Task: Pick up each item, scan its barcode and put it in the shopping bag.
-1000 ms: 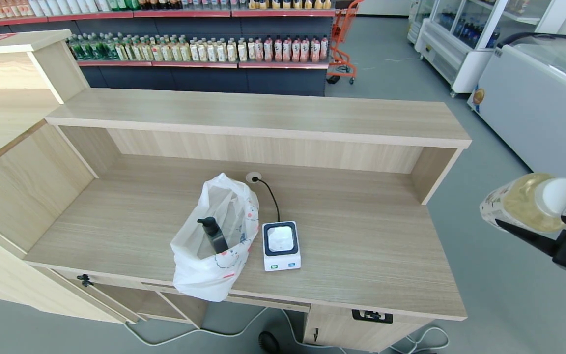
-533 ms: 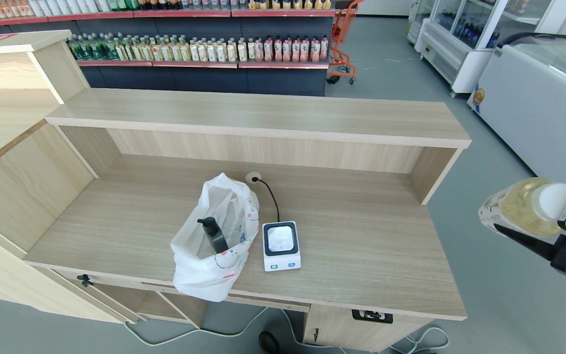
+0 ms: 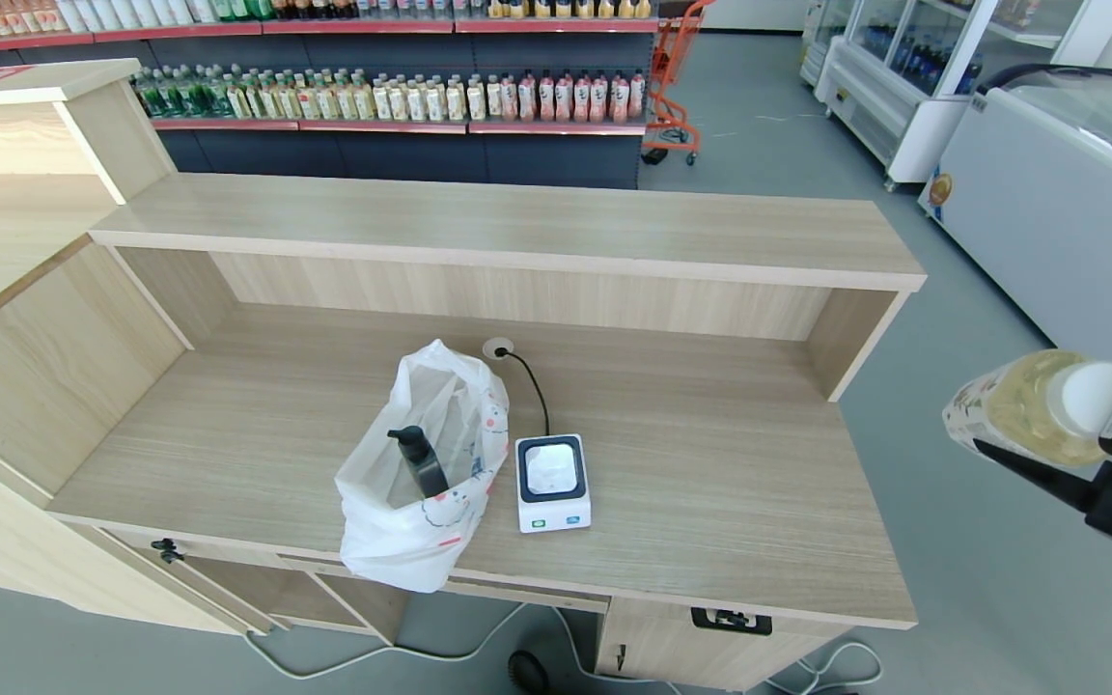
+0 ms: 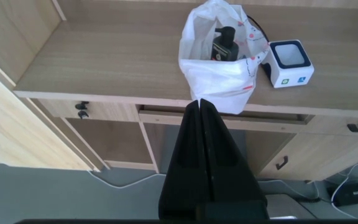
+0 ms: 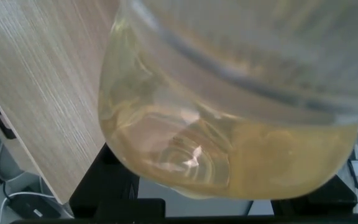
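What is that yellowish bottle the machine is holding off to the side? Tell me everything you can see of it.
The bottle looks like clear plastic filled with pale yellow liquid, with a printed label at one end and a white rounded end nearest the arm. It lies roughly on its side, clamped in the right gripper, one black finger running beneath it. It hangs past the right end of the wooden counter, above the grey floor, touching nothing else.
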Robot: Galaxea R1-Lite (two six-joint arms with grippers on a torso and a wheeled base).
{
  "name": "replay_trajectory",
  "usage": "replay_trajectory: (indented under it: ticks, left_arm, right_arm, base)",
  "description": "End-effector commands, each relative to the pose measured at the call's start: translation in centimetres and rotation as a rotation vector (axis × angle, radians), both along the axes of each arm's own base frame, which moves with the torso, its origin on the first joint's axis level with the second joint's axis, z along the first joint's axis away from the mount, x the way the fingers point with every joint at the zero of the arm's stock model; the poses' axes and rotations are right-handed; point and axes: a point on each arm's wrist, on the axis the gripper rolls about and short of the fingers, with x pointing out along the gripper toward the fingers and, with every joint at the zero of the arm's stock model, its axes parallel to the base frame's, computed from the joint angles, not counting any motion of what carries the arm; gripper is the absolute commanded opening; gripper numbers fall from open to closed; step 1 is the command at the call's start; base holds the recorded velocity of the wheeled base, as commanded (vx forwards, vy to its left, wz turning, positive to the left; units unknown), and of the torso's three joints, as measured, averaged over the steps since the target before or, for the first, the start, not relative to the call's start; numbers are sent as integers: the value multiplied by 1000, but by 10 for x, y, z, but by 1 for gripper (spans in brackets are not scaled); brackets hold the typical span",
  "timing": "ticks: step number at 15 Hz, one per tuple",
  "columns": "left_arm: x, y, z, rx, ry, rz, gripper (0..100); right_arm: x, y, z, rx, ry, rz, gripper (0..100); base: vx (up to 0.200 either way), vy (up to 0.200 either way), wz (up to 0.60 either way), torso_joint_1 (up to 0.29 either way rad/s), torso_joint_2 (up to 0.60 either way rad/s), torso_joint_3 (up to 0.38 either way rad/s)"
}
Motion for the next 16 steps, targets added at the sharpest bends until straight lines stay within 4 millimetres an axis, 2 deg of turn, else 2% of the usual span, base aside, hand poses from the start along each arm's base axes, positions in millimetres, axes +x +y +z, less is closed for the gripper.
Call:
replay_trajectory:
  ticks: [1,2,7,11,16]
  left_arm:
    - [0,0,0,-1,0,1,0]
    - [0,0,0,0,0,-1,0]
    - [0,0,0,0,0,-1,0]
    - [0,0,0,2,0,-1,0]
    - [0,0,0,6,-2,-1,0]
  right_arm:
    - [-1,0,-1,0,2,0,0]
    - [-1,0,-1,-3,1,1,0]
    - [2,0,-3,-23,7,6,0]
    - [13,-1,-9,-38,36,16,0]
    - [71,12,-27,-37,-55,128,0]
  base:
    - [0,0,0,0,0,0]
    - [0,0,0,0,0,0]
    - [0,200,0,0,1,1]
    - [0,200,0,5,0,2]
    - [0,200,0,4,1,2]
